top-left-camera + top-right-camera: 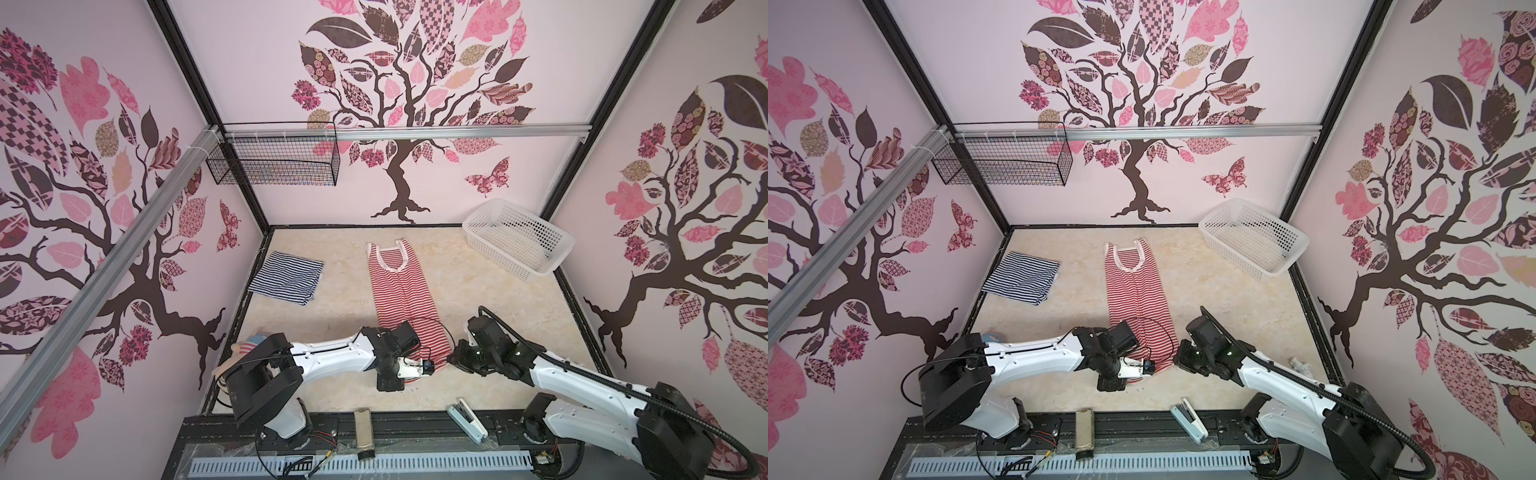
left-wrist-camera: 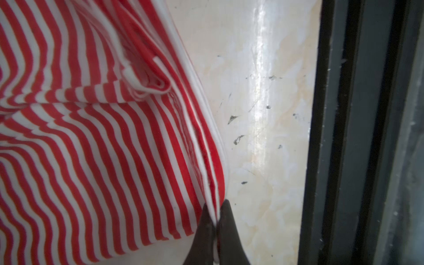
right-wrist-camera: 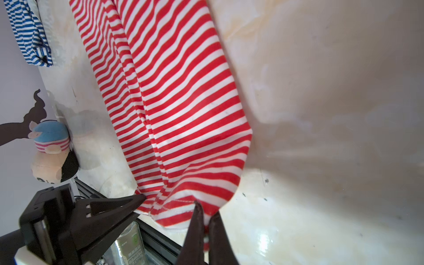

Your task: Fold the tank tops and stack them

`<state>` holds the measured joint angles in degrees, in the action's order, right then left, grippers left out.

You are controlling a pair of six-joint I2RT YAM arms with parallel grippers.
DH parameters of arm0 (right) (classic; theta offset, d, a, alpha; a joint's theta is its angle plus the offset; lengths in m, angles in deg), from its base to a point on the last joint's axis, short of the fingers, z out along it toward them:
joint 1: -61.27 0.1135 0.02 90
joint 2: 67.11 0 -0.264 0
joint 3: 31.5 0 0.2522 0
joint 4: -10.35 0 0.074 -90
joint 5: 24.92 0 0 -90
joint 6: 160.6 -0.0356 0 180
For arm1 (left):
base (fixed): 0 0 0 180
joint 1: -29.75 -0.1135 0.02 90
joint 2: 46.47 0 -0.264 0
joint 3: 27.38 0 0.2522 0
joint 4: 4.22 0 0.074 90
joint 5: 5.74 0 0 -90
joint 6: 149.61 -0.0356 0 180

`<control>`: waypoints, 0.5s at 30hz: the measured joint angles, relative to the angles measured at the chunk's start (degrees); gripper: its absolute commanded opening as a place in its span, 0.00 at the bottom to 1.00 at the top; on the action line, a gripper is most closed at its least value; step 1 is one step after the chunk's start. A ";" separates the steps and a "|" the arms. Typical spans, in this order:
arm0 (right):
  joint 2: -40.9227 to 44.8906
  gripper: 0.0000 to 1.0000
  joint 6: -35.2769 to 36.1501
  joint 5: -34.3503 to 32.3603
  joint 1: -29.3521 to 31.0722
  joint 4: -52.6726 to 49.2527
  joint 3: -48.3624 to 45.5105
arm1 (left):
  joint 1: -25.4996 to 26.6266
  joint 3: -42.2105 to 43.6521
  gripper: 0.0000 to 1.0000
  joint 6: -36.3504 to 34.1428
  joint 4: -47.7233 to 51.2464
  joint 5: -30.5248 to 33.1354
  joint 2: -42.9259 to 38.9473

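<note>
Jaws of my left gripper (image 2: 216,213) and right gripper (image 3: 206,218) pinch the hem of the red-and-white tank top (image 1: 395,291); it lies left of the white basket (image 1: 517,239), the navy-and-white tank top (image 1: 286,276) farther left.

White links (image 1: 332,353), black joints (image 1: 266,374), black left gripper (image 2: 216,220)

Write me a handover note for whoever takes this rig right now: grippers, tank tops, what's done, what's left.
Left gripper: shut on the near hem of the red-and-white tank top.
Right gripper: shut on the same hem, other corner.
Navy-and-white tank top: folded, far left on the table.
Done: red top narrowed lengthwise.
Left: fold it end to end, stack on the navy.
</note>
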<state>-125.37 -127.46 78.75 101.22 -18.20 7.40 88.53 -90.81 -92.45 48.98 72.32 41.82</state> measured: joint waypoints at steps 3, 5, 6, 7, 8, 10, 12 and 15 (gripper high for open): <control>4.55 0.00 0.07 -0.44 0.00 -3.32 1.16 | -0.02 -2.21 0.00 0.02 3.43 -2.99 -1.95; 7.91 0.00 0.11 -1.05 -0.02 -6.27 2.84 | 0.00 -3.82 0.00 0.09 5.57 -5.44 -3.98; 9.53 0.00 0.13 -1.31 -0.02 -7.69 3.91 | -0.02 -4.59 0.00 0.09 6.60 -6.62 -5.05; 10.82 0.00 0.24 -1.57 0.00 -8.98 5.01 | -0.02 -5.31 0.00 0.11 7.56 -7.65 -5.99; 12.02 0.00 0.31 -1.75 -0.02 -10.58 6.45 | -0.02 -6.19 0.00 0.13 8.70 -8.79 -6.91; 13.75 0.00 0.48 -1.99 -0.02 -13.00 9.22 | -0.02 -7.98 0.00 0.15 10.60 -10.82 -8.61; 14.21 0.00 0.94 -2.01 -0.02 -14.91 12.17 | -0.02 -9.62 0.00 0.33 12.15 -12.41 -10.16; 12.76 0.00 1.99 -2.16 -0.02 -16.61 16.39 | -1.07 -11.72 0.00 0.92 13.53 -14.01 -11.54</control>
<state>-112.60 -125.47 76.59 101.20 -34.81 23.80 87.46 -102.53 -91.53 62.51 58.31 30.28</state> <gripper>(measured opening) 0.066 0.050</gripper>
